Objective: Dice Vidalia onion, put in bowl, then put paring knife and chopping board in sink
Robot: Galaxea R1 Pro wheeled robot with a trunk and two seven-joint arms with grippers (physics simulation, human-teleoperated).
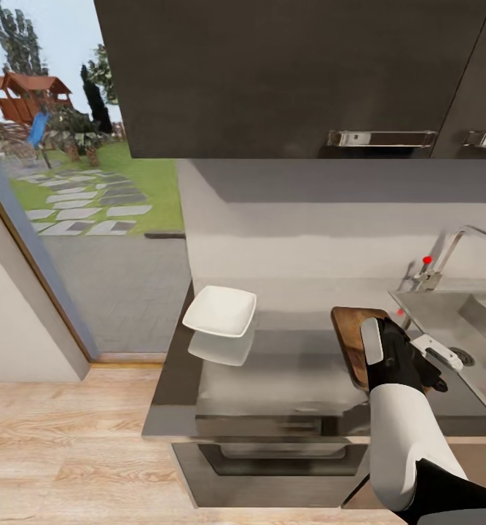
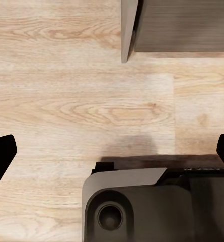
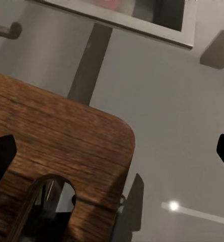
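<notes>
With right jaws apart over the board near its handle slot, a sloppy descent could shove it along the surface; left jaws also apart.

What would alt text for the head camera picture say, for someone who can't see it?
A robot's right arm reaches over a wooden chopping board on a grey countertop, its right gripper above the board's near side. A white bowl sits to the left, a sink with a tap to the right, dark cabinets above.
</notes>
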